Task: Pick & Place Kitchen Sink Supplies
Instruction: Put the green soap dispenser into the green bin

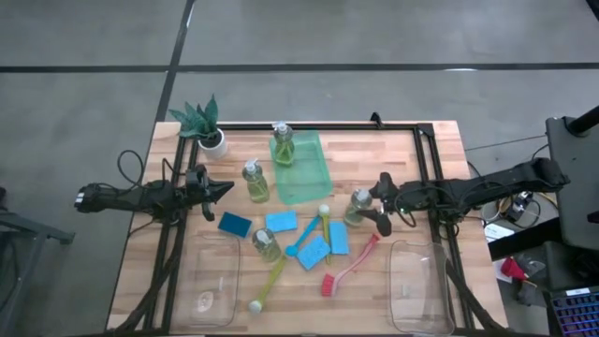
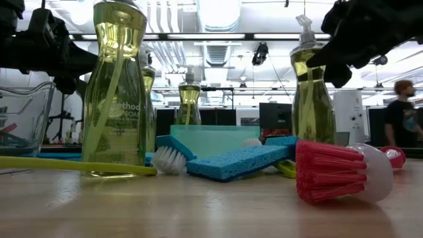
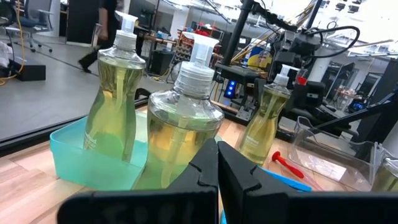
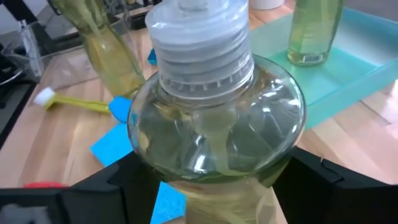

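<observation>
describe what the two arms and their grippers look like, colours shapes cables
Both arms are slim, dark, nearly black jointed links with loose black cables looping along them. The left gripper ends in two tapering, wedge-shaped matte black fingers with flat inner faces. The right gripper has broader black fingers of the same matte finish. No markings or labels are readable on either.

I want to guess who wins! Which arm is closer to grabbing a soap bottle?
The right arm, I'd say. Its gripper has its open fingers either side of a small clear bottle of yellow-green liquid. The left gripper is shut, short of another bottle.
</observation>
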Robot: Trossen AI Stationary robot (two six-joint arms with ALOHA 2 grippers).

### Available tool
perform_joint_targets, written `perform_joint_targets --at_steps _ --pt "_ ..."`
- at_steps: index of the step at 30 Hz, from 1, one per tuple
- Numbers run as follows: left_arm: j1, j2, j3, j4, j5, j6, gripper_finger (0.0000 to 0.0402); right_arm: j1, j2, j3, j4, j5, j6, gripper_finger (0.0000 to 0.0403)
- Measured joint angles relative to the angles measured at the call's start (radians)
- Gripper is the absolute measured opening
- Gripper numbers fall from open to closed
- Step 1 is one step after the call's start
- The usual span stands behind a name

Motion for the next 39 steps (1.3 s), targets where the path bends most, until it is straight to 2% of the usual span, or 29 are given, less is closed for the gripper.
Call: perform_joint_targets --at_steps 13,23,29,34,39 --pt "0.000 0.000 0.000 0.000 0.000 0.000 0.0000 -0.007 0.009 0.058 0.038 0.077 -0.008 0.0232" --pt "0.000 0.000 0.000 0.000 0.000 0.000 0.0000 -0.102 0.055 0.261 0.044 0.103 -0.189 0.0231" --pt "0.000 0.000 0.000 0.000 0.000 0.000 0.0000 -0.199 0.193 0.405 0.046 0.082 -0.270 0.0231" --pt "0.000 0.000 0.000 0.000 0.000 0.000 0.0000 -0.291 0.368 0.520 0.045 -0.045 -0.270 0.0231" --pt "0.000 0.000 0.000 0.000 0.000 0.000 0.0000 -0.367 0.524 0.610 0.076 -0.127 -0.279 0.0231"
